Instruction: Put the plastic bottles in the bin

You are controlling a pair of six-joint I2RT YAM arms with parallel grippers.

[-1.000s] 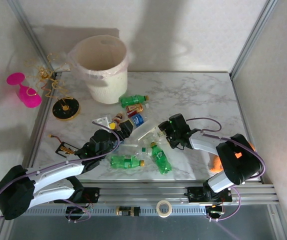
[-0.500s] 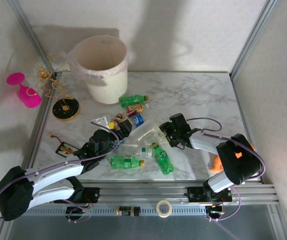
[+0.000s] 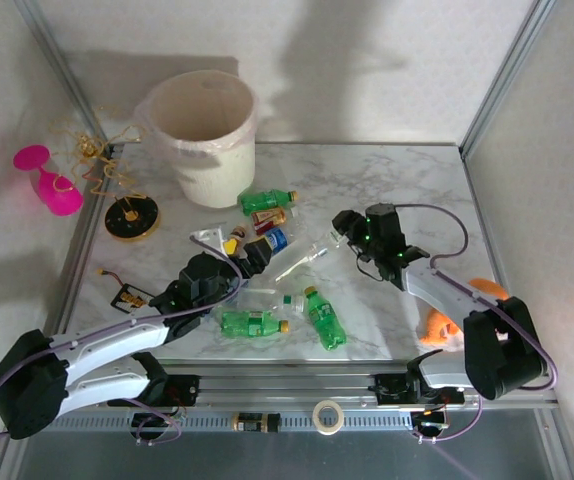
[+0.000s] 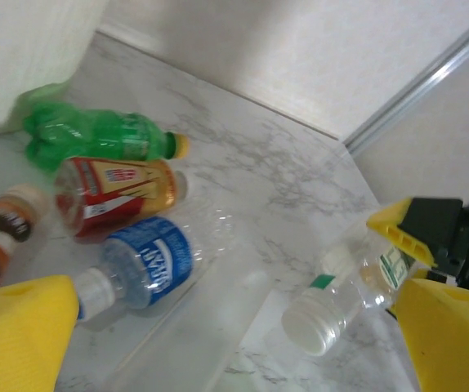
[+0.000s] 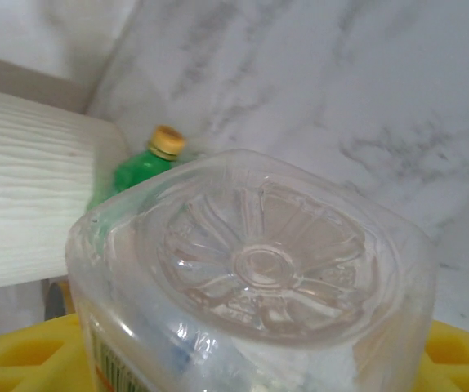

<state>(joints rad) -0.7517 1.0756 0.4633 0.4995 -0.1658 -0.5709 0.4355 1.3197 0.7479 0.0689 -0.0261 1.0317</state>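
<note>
- Top external view: the right gripper (image 3: 343,232) is clamped on the base end of a crushed clear bottle (image 3: 307,260), near the middle of the marble table (image 3: 407,180). The bottle slants away toward the left arm.
- From the right wrist, that bottle's ribbed base sits between yellow fingers (image 5: 22,351).
- From the left wrist, its white cap points toward the camera, and its body is pinched in the right arm's yellow-tipped jaws.
- The left gripper (image 3: 244,248) has its jaws spread wide with nothing between them, high over the left-centre cluster.
- Just ahead of it lie a blue-labelled bottle (image 3: 275,238), a copper-brown bottle (image 3: 270,216) and a green bottle with yellow cap (image 3: 267,200), side by side, the green one nearest the bin.
- Two more green bottles (image 3: 250,322) (image 3: 322,318) lie near the table's front edge.
- The bin (image 3: 207,180) stands upright at the back-left corner, liner folded over its rim.
</note>
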